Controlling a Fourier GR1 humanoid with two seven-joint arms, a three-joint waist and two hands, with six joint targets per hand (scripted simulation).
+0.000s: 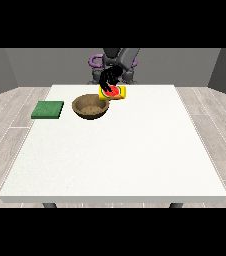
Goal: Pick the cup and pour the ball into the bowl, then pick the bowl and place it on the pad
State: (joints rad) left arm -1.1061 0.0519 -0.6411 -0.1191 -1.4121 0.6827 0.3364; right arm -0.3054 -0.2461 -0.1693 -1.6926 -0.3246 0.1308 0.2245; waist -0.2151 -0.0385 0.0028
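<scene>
White table: hand tips yellow cup toward bowl.

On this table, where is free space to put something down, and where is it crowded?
The whole near half of the table, in front of the bowl, is bare, and so is the right side beyond the cup. It is crowded at the far edge: the hand is on the cup beside the bowl, with the green pad to the left.

Yellow cup, red print outside, tipped just beside brown bowl's far rim; green pad flat, apart from bowl.
</scene>
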